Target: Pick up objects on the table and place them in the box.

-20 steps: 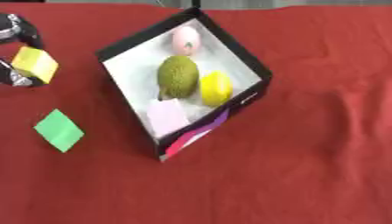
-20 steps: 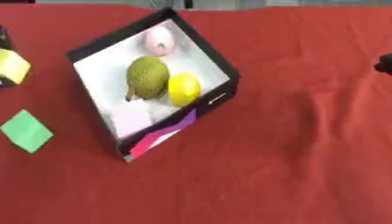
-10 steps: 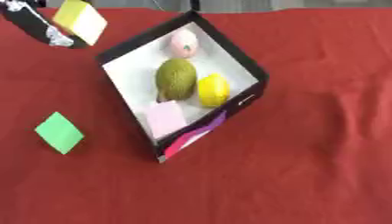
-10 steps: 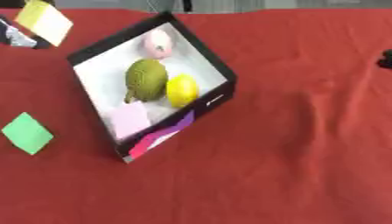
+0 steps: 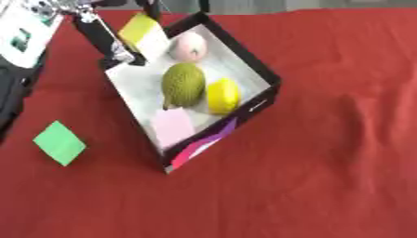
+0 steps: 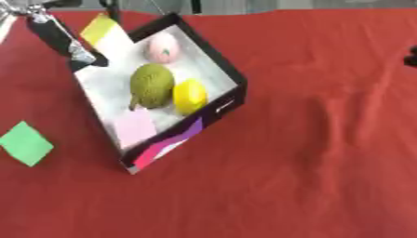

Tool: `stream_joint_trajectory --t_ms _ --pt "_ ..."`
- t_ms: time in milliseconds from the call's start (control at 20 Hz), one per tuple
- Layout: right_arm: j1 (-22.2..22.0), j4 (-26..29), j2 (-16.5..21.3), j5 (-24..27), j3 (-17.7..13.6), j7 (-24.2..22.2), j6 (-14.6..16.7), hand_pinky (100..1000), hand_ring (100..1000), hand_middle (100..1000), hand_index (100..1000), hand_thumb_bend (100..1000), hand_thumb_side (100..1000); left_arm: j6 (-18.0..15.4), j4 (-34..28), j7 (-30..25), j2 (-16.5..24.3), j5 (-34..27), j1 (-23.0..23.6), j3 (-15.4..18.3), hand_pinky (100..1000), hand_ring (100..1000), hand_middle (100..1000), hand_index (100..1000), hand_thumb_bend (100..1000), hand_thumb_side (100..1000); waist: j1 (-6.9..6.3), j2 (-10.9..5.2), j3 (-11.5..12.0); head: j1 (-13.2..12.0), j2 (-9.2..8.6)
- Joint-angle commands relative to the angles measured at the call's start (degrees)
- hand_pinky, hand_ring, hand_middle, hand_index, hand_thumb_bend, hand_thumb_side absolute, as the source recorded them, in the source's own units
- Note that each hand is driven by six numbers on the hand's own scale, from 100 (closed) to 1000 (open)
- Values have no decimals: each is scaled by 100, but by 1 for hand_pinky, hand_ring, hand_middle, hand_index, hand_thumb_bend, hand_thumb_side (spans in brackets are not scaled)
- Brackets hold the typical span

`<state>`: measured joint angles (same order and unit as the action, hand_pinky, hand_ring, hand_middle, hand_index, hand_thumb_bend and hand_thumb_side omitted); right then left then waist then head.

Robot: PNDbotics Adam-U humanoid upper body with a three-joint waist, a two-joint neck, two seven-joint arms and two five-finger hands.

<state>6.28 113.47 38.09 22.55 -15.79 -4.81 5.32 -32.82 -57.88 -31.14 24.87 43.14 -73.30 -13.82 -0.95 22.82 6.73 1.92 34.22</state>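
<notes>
Red cloth covers the tabletop (image 5: 326, 176), where the left hand (image 5: 106, 39), fingers pinching a yellow block (image 5: 143, 30) at the box (image 5: 265, 76) rim, should release it over bare floor beside the pink ball (image 5: 189, 45).

A black-walled box (image 6: 231, 79) sits askew on the red tabletop (image 6: 326, 139), its white floor holding a pink round fruit (image 6: 162, 47), a green bumpy fruit (image 6: 151, 85), a yellow lemon (image 6: 188, 95) just beside it and a pale pink square (image 6: 134, 126) nearer the front. The left hand (image 6: 61, 37) comes in from the upper left corner — its dark fingers (image 6: 86, 56) reach to the box's far left rim, next to a yellow and white block (image 6: 106, 32) held over that corner. A green square (image 6: 25, 143) lies flat on the cloth, well apart to the left. At the right edge a small dark shape (image 6: 411, 56) shows — too little of it to tell what it is.
</notes>
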Motion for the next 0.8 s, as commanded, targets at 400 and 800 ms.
stream_joint_trajectory --t_ms 400,800 --pt "13 112 199 30 -37 -24 -16 951 795 736 947 100 566 -163 -234 388 225 136 -57 202 815 813 752 839 468 206 -11 -201 28 57 51" --pt "-129 112 258 -73 -115 58 34 951 795 736 946 100 564 835 -2484 -173 2236 -2721 1012 -136 813 797 732 834 327 236 -109 -193 135 395 157"
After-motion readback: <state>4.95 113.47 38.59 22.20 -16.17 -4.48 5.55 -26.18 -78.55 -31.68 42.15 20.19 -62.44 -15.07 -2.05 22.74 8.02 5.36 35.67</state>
